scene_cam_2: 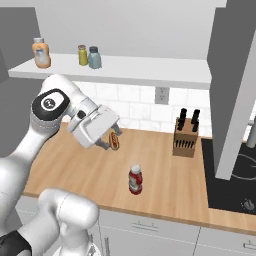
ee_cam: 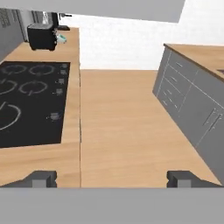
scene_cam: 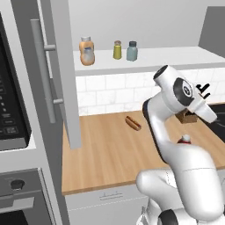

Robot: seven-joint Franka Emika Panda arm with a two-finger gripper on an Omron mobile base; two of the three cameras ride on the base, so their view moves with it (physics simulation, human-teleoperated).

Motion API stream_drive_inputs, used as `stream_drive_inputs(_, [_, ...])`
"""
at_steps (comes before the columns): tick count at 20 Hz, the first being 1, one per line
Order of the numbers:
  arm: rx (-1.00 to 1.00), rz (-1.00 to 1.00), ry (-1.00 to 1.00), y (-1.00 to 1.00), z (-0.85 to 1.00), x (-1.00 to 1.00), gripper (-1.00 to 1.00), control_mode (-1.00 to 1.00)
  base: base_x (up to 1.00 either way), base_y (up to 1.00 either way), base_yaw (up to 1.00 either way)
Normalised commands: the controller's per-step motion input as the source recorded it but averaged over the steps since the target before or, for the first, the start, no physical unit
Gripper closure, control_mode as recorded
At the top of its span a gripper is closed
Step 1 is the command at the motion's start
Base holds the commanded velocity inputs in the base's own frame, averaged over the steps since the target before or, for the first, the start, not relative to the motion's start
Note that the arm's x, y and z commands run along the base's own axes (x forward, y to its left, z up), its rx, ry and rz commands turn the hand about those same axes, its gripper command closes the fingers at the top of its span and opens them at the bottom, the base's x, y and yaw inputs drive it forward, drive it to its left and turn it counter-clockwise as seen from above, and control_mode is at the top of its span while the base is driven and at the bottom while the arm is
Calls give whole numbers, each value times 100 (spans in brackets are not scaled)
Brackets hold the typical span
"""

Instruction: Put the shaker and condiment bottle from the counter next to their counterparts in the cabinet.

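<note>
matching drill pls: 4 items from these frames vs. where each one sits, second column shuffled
Items:
1. shaker
2. condiment bottle
3. hot dog
4. knife block

Places:
A. lying on the counter near the tiled wall
B. cabinet shelf, beside the yellow-green shaker
C. upright near the counter's front edge
D. on the counter next to the stovetop

Pairs: 1-B, 2-C, 3-A, 4-D
</note>
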Motion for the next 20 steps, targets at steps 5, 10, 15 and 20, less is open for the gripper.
stream_drive_inputs(5, [-1,0,-7,10,-100,0,-100,-100,0,0,0])
stream_drive_inputs(10, [-17,0,0,0,-76,0,-100,-100,0,0,0])
stream_drive_inputs(15, [-26,0,-3,0,-60,0,-100,-100,0,0,0])
stream_drive_inputs(20, [-8,1,-6,0,-23,1,-100,-100,0,0,0])
